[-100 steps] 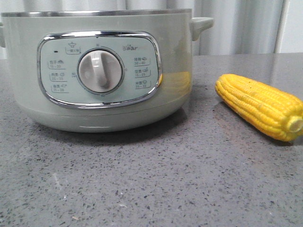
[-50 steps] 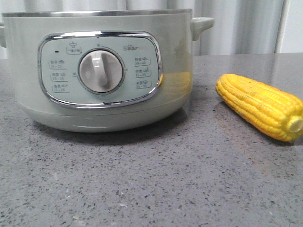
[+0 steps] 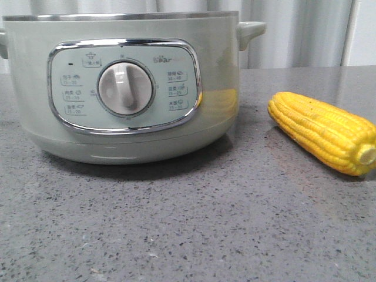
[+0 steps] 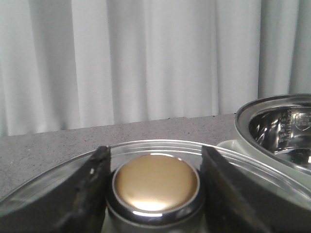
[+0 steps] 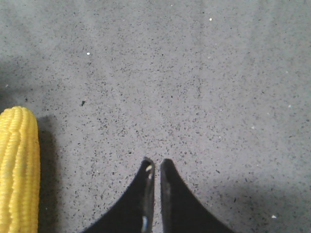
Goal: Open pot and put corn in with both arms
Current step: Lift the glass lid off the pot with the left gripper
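Gripping the Lid Knob While the Corn Lies on the Bench

Standing toward the left side of the grey speckled bench, the pot faces the front edge with its chrome-framed control panel and round dial. Its steel rim runs along the top, and one small side handle projects toward the right. The corn lies flat on the bench surface near the right edge, clear of the pot, with its pale stub end pointing toward the front right corner.

In the left wrist view, the left gripper brackets the gold-capped knob of a glass lid, one dark finger on each side and close against the chrome collar of the knob. The pot's open steel interior shows beside the lid, so the lid is off the pot.

In the right wrist view, the right gripper hangs over bare bench surface with its fingertips nearly together, only a thin slit between them, holding nothing. The corn lies off to one side, apart from those fingertips.
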Robot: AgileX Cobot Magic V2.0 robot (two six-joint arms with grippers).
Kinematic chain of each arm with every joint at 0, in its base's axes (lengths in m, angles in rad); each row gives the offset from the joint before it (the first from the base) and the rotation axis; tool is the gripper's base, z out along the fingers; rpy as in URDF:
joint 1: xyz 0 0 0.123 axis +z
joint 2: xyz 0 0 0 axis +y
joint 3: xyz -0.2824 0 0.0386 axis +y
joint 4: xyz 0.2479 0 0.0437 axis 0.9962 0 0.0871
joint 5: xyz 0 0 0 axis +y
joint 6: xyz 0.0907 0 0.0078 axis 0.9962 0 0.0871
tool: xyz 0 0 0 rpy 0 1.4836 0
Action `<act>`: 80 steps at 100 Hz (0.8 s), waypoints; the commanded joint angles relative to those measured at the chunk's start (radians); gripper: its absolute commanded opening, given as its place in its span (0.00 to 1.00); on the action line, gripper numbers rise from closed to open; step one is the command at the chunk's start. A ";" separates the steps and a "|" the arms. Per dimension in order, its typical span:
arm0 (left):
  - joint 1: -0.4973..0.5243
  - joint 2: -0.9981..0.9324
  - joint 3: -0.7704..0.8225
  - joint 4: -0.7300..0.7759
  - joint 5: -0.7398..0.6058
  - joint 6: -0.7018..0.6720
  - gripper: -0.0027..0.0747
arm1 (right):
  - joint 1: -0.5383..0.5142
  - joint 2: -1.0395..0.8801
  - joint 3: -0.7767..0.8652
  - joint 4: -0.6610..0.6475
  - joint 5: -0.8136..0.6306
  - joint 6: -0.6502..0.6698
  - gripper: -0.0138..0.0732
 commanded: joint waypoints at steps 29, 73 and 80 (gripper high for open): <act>0.001 -0.060 -0.032 -0.012 -0.034 0.001 0.01 | 0.106 0.135 -0.174 0.007 0.162 -0.037 0.53; 0.003 -0.052 0.079 -0.019 -0.146 0.048 0.01 | 0.275 0.413 -0.378 0.073 0.314 -0.037 0.53; 0.009 -0.031 0.087 -0.019 -0.171 0.048 0.01 | 0.285 0.436 -0.393 0.075 0.317 -0.037 0.53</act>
